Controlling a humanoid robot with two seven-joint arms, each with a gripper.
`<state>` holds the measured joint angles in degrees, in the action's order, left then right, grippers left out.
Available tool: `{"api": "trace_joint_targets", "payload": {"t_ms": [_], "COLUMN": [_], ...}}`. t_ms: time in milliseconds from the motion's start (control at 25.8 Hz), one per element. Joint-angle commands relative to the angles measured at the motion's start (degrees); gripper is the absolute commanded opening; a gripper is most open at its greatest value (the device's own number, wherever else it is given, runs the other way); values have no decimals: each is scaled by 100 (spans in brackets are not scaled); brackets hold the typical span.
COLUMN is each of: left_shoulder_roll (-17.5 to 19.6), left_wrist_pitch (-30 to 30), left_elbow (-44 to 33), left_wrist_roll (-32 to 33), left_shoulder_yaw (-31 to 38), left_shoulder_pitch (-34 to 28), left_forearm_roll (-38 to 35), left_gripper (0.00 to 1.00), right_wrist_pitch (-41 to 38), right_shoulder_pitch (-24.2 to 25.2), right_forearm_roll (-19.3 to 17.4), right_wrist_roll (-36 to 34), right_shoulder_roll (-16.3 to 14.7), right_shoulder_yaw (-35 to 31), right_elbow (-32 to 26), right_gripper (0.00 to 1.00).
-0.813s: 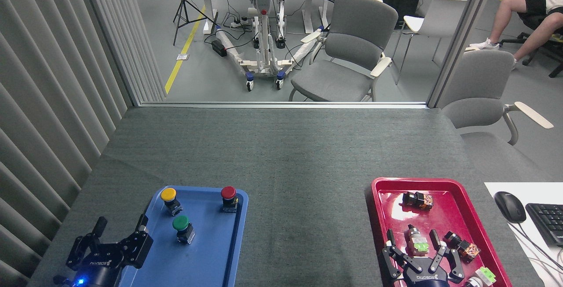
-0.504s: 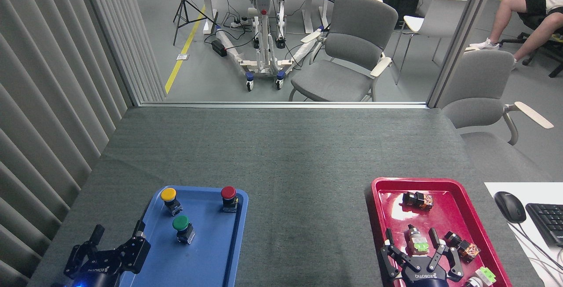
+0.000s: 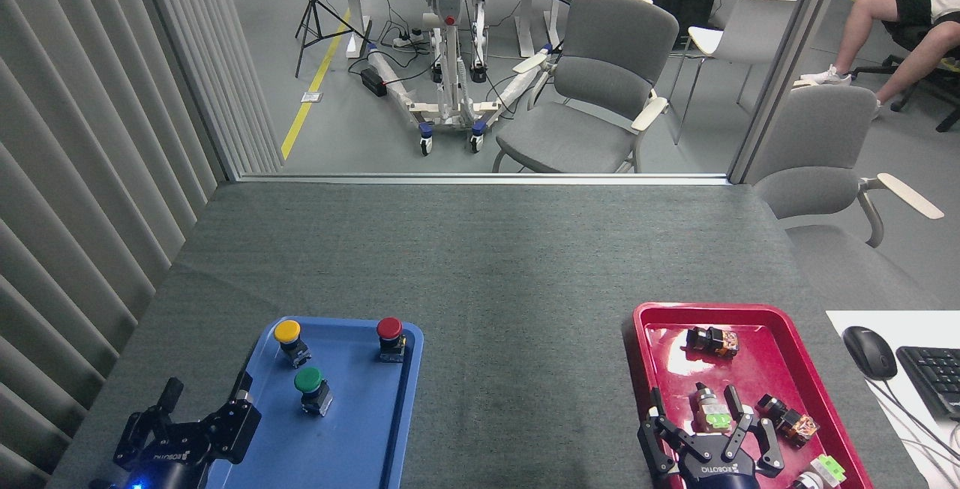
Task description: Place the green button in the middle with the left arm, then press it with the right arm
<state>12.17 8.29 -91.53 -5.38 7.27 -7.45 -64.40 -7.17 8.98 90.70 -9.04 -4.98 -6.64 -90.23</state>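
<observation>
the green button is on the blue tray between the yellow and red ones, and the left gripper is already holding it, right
Not quite. The left gripper is open and holds nothing; it sits at the blue tray edge, apart from the green button. The head view shows it. The rest is right.

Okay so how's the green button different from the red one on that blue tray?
The green button has a dark-green cap and sits mid-tray, nearer the left hand; the red button has a red cap and stands at the blue tray's far right corner. Both are untouched mushroom-capped buttons.

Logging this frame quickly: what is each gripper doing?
Left gripper: open, empty, beside the blue tray.
Right gripper: open, empty, over the red tray.
</observation>
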Motion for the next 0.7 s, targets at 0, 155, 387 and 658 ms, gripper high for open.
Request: {"api": "trace_joint_targets", "payload": {"t_ms": [0,155,387,658], "left_shoulder_roll": [14,14,31,49], "left_wrist_pitch": [23,32,67,260], "left_elbow": [48,21,13,30], "left_wrist_roll": [-16,1,-16,-78], "left_shoulder_yaw": [3,3,3,-6], "left_shoulder_pitch": [6,-20,-37,-38], "left_forearm_roll": [-2,-38,-20,-64], "left_gripper": [99,99,99,99], "right_wrist_pitch": [14,14,-21,-21], "right_shoulder_pitch": [33,42,-37,-37], "right_forearm_roll": [0,0,149,193], "right_wrist_roll": [-1,-10,16,16], "right_shoulder_roll": [-29,-46,41,68], "right_shoulder_yaw": [40,40,-57,-48], "right_elbow": [-3,-3,-3,-3], "right_gripper": [99,99,99,99]}}
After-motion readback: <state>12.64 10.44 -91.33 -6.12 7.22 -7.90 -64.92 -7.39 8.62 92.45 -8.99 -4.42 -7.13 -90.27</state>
